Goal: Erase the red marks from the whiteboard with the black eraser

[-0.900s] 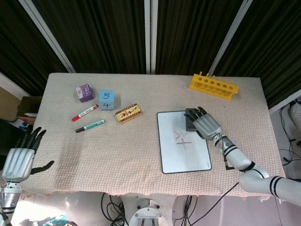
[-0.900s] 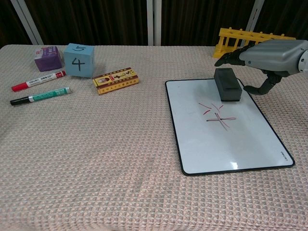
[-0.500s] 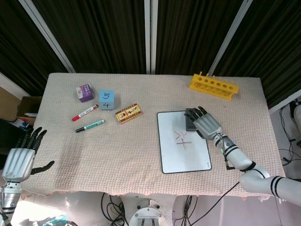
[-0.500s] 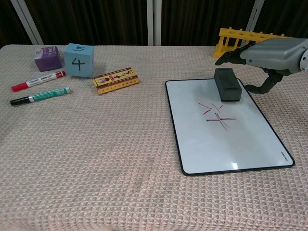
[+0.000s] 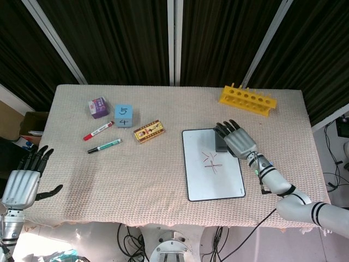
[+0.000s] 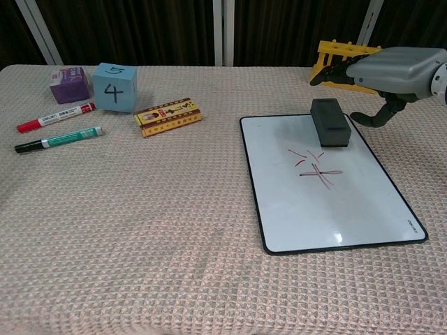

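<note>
Grey and spread-fingered, the left hand [image 5: 20, 184] hangs empty off the worktop's [image 6: 140, 209] 8 o'clock edge. On the beige woven cloth, the white rectangular whiteboard [image 6: 328, 185] lies toward 3 o'clock, red marks [image 6: 313, 165] at its middle. The black block eraser [image 6: 330, 122] rests on the board's 12 o'clock edge. The right hand [image 6: 391, 70] hovers above it, fingers extended, holding nothing.
</note>
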Available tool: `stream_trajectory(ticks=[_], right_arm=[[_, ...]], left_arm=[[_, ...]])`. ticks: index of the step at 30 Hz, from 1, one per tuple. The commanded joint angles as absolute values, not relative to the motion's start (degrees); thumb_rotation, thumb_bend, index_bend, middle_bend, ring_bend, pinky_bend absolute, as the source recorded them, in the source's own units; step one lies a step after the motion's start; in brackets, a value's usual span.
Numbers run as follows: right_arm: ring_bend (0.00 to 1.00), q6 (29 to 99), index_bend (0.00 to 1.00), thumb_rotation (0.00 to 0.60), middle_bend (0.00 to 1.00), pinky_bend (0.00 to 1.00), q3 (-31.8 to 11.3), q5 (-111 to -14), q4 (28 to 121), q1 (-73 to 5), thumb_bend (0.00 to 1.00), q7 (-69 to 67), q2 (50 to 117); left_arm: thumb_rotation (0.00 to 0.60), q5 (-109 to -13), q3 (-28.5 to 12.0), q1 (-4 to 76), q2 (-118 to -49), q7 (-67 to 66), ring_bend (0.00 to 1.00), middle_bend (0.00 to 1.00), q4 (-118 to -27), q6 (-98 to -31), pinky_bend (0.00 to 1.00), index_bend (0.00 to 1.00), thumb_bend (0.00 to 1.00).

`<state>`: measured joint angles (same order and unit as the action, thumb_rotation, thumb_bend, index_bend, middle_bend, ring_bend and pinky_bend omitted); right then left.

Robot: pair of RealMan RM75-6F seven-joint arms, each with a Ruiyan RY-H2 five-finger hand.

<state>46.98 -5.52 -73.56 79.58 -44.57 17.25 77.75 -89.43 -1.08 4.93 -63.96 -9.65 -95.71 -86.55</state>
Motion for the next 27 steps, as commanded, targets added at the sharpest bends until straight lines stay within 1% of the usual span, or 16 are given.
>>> stream_trajectory(ticks=[1, 3, 7, 10, 16, 22, 27], right_arm=[[0.0, 46.4, 0.0, 0.487, 0.13, 0.0, -6.5, -73.6, 78.2, -45.1, 0.68, 15.0, 79.0], [0.0, 45.1, 0.0, 0.468, 0.16, 0.0, -6.8, -72.9, 77.6, -45.7, 0.73, 14.6, 79.3], [0.0, 43.0, 0.0, 0.466, 0.21, 0.0, -7.0, -71.3, 76.3, -46.9, 0.8, 14.9, 80.5], [0.0, 42.3, 0.0, 0.465, 0.22, 0.0, -7.0, -70.5, 75.4, -47.4, 0.83, 15.3, 81.6], [0.0, 42.0, 0.0, 0.466, 0.22, 0.0, -7.2, -69.6, 73.8, -47.9, 0.83, 15.5, 83.6], [0.0, 42.0, 0.0, 0.466, 0.22, 0.0, -7.9, -66.0, 72.9, -48.5, 0.83, 18.2, 84.8], [0.0, 40.4, 0.0, 0.464, 0.22, 0.0, -7.9, -62.3, 73.1, -49.2, 0.83, 21.0, 84.3]], left_arm=[[0.469, -89.4, -1.0, 4.9, -63.8, -9.5, 0.02, 0.05, -95.6, -86.5, 0.17, 0.07, 0.12], [0.468, -89.2, -1.1, 4.8, -63.7, -9.3, 0.02, 0.05, -95.5, -86.6, 0.17, 0.07, 0.12], [0.473, -88.8, -1.1, 4.6, -63.5, -8.8, 0.02, 0.05, -95.2, -86.7, 0.17, 0.07, 0.12], [0.472, -88.6, -1.2, 4.6, -63.4, -8.4, 0.02, 0.05, -95.0, -86.7, 0.17, 0.07, 0.12], [0.473, -88.2, -1.2, 4.7, -63.0, -8.0, 0.02, 0.05, -94.6, -86.1, 0.17, 0.07, 0.12], [0.47, -88.0, -1.1, 4.7, -63.1, -7.8, 0.02, 0.05, -94.6, -85.9, 0.17, 0.07, 0.12], [0.47, -87.3, -1.2, 4.5, -63.0, -8.1, 0.02, 0.05, -94.7, -85.9, 0.17, 0.07, 0.13]])
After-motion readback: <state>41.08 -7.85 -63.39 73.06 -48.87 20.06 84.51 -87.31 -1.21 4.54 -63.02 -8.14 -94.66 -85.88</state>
